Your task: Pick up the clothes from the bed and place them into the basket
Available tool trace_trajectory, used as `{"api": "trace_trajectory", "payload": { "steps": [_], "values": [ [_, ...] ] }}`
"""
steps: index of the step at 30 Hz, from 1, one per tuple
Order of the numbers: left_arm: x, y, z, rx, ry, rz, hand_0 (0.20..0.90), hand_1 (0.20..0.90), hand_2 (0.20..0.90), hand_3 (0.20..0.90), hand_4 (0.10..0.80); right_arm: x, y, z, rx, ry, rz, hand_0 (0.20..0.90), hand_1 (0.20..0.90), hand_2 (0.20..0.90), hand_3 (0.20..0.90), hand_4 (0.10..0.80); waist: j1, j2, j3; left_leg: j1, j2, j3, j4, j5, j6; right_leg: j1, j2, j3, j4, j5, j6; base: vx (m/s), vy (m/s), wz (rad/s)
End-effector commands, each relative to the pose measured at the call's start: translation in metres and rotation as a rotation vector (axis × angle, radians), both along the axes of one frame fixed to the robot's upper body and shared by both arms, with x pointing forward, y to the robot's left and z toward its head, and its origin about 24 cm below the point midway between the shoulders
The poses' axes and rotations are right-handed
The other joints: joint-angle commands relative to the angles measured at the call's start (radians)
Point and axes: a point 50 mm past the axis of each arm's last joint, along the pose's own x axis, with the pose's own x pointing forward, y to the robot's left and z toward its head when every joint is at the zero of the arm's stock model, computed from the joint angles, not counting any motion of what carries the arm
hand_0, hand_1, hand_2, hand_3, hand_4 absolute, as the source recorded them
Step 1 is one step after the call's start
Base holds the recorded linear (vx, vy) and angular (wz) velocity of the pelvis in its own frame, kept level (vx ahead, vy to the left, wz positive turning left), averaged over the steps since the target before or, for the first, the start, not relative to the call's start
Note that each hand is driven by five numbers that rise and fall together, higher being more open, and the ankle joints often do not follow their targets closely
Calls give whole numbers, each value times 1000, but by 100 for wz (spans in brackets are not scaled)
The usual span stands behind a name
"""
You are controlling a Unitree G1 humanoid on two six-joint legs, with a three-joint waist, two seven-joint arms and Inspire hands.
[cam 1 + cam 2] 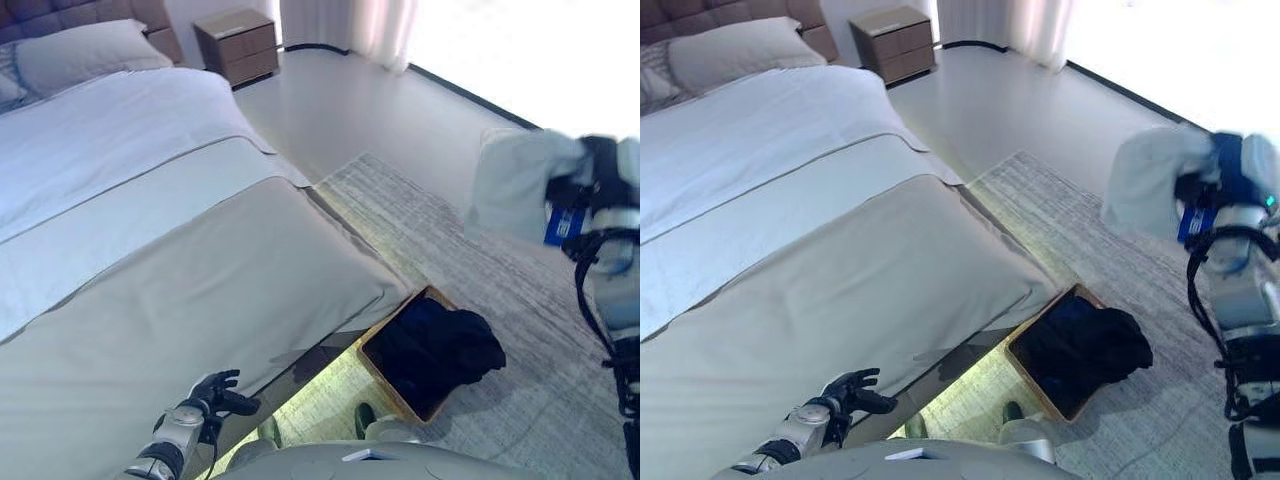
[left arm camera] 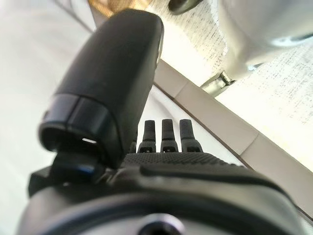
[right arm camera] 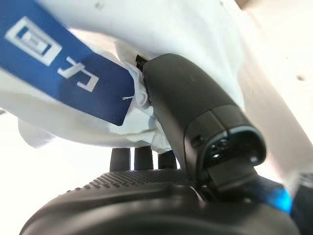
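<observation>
My right hand (image 1: 590, 175) is raised at the right, over the rug, and is shut on a white garment (image 1: 515, 185) with a blue tag (image 3: 63, 73). In the right wrist view the thumb (image 3: 195, 117) presses the cloth against the fingers. The wooden basket (image 1: 385, 385) stands on the floor at the foot of the bed and holds dark clothes (image 1: 445, 345), some draped over its edge. My left hand (image 1: 215, 392) hangs low over the bed's near edge, fingers relaxed and empty. The bed (image 1: 200, 270) has a beige cover with no clothes on the part in view.
A grey rug (image 1: 460, 240) lies under the basket and beside the bed. A wooden nightstand (image 1: 238, 45) stands at the back by the headboard. Pillows (image 1: 80, 55) lie at the head of the bed. White curtains (image 1: 350, 25) hang at the back.
</observation>
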Motion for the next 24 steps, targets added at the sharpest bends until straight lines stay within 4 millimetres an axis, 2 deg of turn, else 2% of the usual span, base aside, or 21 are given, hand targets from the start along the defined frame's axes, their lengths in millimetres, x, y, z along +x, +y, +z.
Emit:
{"api": "trace_trajectory", "payload": {
  "steps": [1, 3, 9, 11, 12, 14, 15, 18, 20, 24],
  "values": [
    [-8, 19, 0, 88, 61, -65, 900, 900, 900, 900, 800, 20, 19, 37, 9, -180, 127, 300, 300, 300, 200, 100, 56, -20, -90, 59, -78, 4, 7, -164, 69, -26, 31, -40, 16, 20, -19, -14, -64, -20],
    [-9, 18, 0, 86, 65, -82, 900, 900, 900, 900, 800, 21, 13, 8, 21, -57, 85, 300, 300, 300, 200, 100, 59, -13, -84, 63, -76, 12, 7, -164, 71, -24, 32, -41, 14, 20, -21, -10, -94, -11],
    [-1, 16, 2, 86, 37, -120, 900, 900, 900, 900, 800, 22, 3, -31, 21, 100, -14, 300, 300, 300, 200, 100, 77, 5, -55, 45, -73, 1, 7, -154, 66, -36, 30, -49, 13, 24, -21, -37, -70, 1],
    [11, 14, 6, 85, 9, -134, 900, 900, 900, 900, 800, 25, -1, -44, 16, 175, -72, 300, 300, 300, 200, 100, 86, 18, -32, 24, -74, -8, 7, -145, 64, -54, 26, -54, 15, 26, -21, -81, -69, 0],
    [11, 14, 6, 85, 9, -134, 900, 900, 900, 900, 800, 25, -1, -44, 16, 175, -72, 300, 300, 300, 200, 100, 86, 18, -32, 24, -74, -8, 7, -145, 64, -54, 26, -54, 15, 26, -21, -115, -69, -1],
    [32, 11, 14, 85, -44, -150, 900, 900, 900, 900, 800, 30, -4, -49, 7, 212, -131, 300, 300, 300, 200, 100, 95, 34, 3, -16, -75, -24, 8, -132, 61, -88, 23, -58, 19, 29, -24, -192, -64, 3],
    [36, 11, 16, 86, -55, -152, 900, 900, 900, 900, 800, 32, -5, -49, 4, 224, -143, 300, 300, 300, 200, 100, 96, 36, 10, -23, -75, -27, 9, -129, 60, -95, 23, -59, 20, 30, -24, -244, -63, 7],
    [68, 4, 31, 88, -147, -175, 900, 900, 900, 900, 800, 34, -20, -54, 44, 272, -247, 300, 300, 300, 200, 100, 109, 58, 71, -82, -75, -53, 9, -106, 57, -143, 24, -63, 27, 34, -30, -272, -80, 15],
    [81, 1, 39, 86, -192, -185, 900, 900, 900, 900, 800, 33, -25, -55, 67, 274, -297, 300, 300, 300, 200, 100, 118, 71, 101, -107, -74, -65, 11, -95, 54, -162, 24, -70, 33, 34, -35, -172, -81, 16],
    [95, -4, 48, 66, -249, -199, 900, 900, 900, 900, 800, 28, -34, -59, 72, 303, -371, 300, 300, 300, 200, 100, 128, 103, 141, -138, -79, -88, 13, -76, 49, -184, 22, -84, 40, 32, -43, -96, -56, 15]
  ]
}}
